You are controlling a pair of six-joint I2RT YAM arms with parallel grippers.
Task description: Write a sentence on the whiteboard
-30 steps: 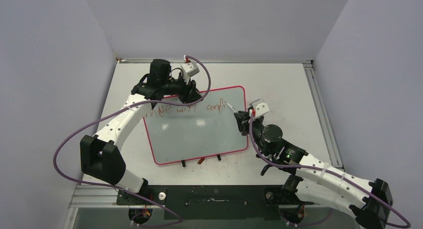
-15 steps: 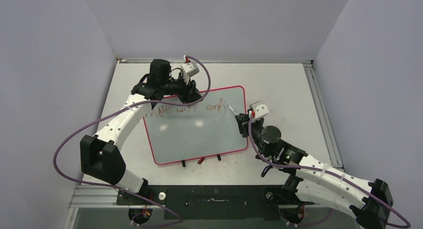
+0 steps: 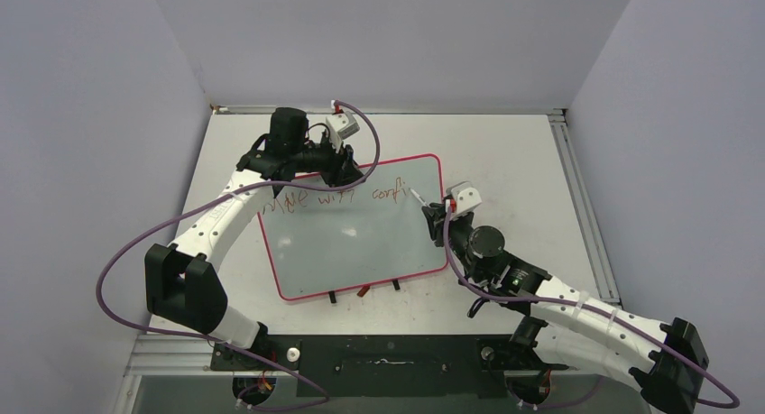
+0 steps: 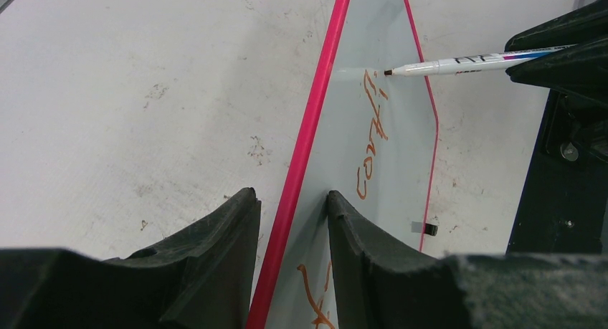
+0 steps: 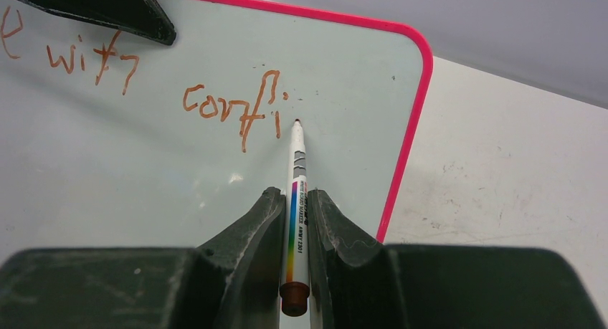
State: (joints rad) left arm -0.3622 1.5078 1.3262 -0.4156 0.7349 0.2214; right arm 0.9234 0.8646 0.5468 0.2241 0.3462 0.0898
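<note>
Right jaws: closed tight on a white marker [image 5: 297, 164]. Its long axis runs straight out between the fingers, and its tip touches the whiteboard [image 3: 361, 243] just right of "confi".
Left jaws: part-way open, one finger on each side of the board's far pink rim, clamping it.
The sentence [image 3: 311, 199]: runs left to right along the far edge and reads "Move with confi".
Board: centre of the surface [image 3: 505, 152], long axis crosswise.
Right arm [image 3: 577, 310]: low, reaching inward.
Left arm [image 3: 216, 220]: arched over the board's far-left corner.
</note>
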